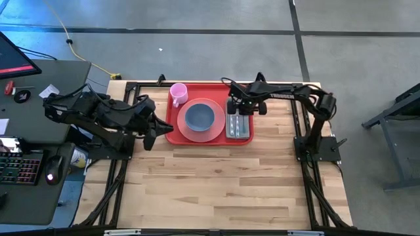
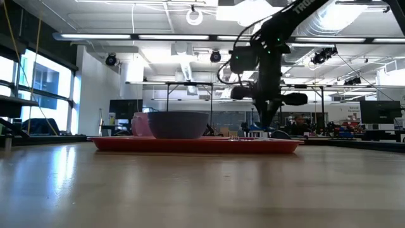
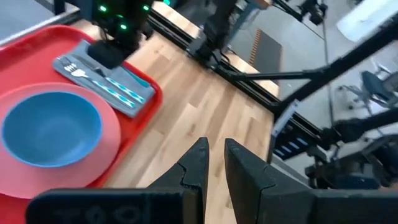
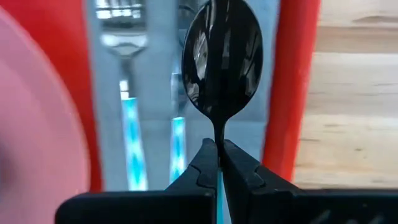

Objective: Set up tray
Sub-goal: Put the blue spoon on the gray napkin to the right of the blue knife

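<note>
The red tray [image 1: 172,134] lies at the table's far middle, its rim [image 4: 292,81] showing beside the cutlery. On it stand a pink cup [image 1: 178,93], a salmon plate [image 1: 216,133] bearing a blue bowl [image 1: 199,117], and a grey napkin [image 1: 231,133] with a fork [image 4: 124,46] and a second blue-handled piece [image 4: 177,134]. My right gripper [image 4: 219,152] hangs over the napkin [image 4: 155,74], shut on a dark spoon [image 4: 222,56]. Left of the tray, my left gripper [image 3: 214,155] hovers over bare wood, partly open and holding nothing. My right gripper pinches the spoon's thin handle just behind its bowl [image 4: 218,132] between both fingers. The handle runs back along the fingers, and the bowl sticks out beyond their tips. The fingers come from above, over the napkin's right part. Whether the bowl touches the napkin, I cannot tell.
Bare wooden tabletop [image 1: 223,190] stretches from the tray to the near edge. A black frame [image 1: 131,85] runs along the table's far and side edges. A desk with a keyboard [image 1: 20,167] and mouse stands beyond the left edge.
</note>
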